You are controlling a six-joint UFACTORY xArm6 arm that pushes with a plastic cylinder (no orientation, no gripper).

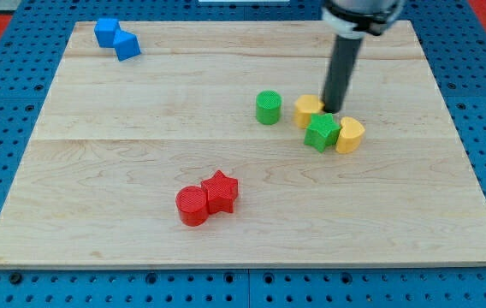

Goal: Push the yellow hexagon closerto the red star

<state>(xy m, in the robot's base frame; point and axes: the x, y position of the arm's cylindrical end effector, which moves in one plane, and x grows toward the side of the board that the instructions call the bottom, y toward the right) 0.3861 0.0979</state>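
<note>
Nearest the view's bottom: red plastic cylinder [192,205], touching a red plastic star [220,191] just to its upper right. Both sit on the pale wooden board [97,171], left of centre.

Upper right of centre, cluster of 4 blocks:
- green plastic cylinder [268,107], upright, standing just apart at the cluster's left;
- yellow plastic hexagon [306,110], right of the green cyl.;
- green plastic star [321,133], tight against the hexagon's lower right;
- second yellow plastic block [350,135], rounded one side, exact shape unclear, touching the green block's right side.

Yellow hexagon lies well apart from the red star, up and to the view's right of it.

Top left corner: two blue plastic blocks [116,38] touching each other; shapes hard to make out.

Dark rod comes down from the view's top. My tip [334,109] is down at board level, at the hexagon's right edge, just above the green block; contact w/ hexagon appears but can't be confirmed. No jaws on this rig, so no open/closed state to report.

Blue perforated surface [3,291] surrounds the board.
</note>
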